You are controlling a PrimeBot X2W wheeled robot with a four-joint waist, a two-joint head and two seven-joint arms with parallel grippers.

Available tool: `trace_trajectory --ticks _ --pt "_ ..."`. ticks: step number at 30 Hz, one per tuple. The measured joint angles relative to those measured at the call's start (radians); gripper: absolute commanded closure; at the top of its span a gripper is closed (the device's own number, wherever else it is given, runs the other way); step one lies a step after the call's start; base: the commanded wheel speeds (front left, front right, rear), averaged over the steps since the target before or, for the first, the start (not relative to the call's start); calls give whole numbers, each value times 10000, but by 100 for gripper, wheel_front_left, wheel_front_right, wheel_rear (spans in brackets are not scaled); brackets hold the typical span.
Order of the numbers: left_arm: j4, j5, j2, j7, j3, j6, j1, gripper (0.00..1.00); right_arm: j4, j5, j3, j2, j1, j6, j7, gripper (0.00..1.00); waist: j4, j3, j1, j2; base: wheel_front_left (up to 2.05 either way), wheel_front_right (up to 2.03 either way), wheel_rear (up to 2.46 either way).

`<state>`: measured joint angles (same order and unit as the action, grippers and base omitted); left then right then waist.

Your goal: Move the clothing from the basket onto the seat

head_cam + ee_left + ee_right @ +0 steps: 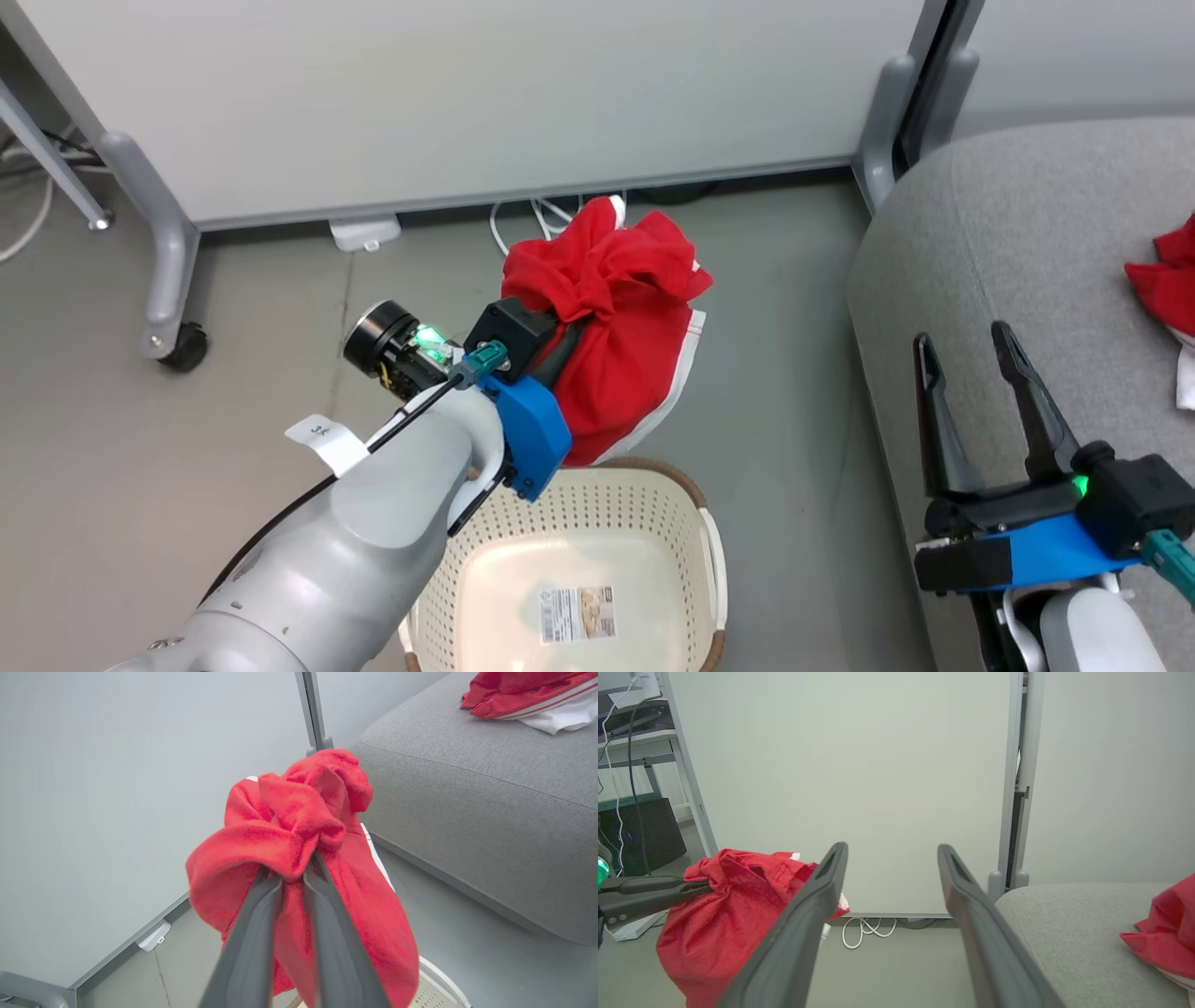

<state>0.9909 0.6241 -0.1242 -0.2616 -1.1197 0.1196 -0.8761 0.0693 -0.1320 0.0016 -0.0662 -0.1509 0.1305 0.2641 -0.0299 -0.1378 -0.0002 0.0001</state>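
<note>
Transfer step: your left hand [292, 868] is clamped on a bunched red garment [625, 345], hanging just above the laundry basket [693, 499], which looks empty; right hand [963, 336] spread, holding nothing; grey sofa seat [1008, 233] lies to the left hand's right; next move likely needs the right hand to come over and grip the garment, then the left to let go.

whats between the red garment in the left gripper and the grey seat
Bare grey floor; in the head view nothing stands between the red garment and the seat.
</note>
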Motion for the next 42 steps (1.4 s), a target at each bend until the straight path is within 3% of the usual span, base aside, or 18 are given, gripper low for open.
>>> trace_trajectory --ticks 13,29,35,42 --pt "-1592 -272 -136 -2 556 -134 128 100 224 -102 27 121 779 0 0 0 -431 1260 0 0 0 0 0" --pt "-2033 -184 -290 21 470 -221 357 100 265 -286 322 142 840 0 0 0 -527 1585 2 0 0 0 0" --pt "-2132 -150 -326 50 437 -238 362 100 257 -295 888 144 738 0 0 0 -530 1597 2 0 0 0 0" --pt "-2209 -105 -314 65 393 -307 361 100 514 -161 2324 151 190 0 0 0 -534 1475 3 0 0 0 0"
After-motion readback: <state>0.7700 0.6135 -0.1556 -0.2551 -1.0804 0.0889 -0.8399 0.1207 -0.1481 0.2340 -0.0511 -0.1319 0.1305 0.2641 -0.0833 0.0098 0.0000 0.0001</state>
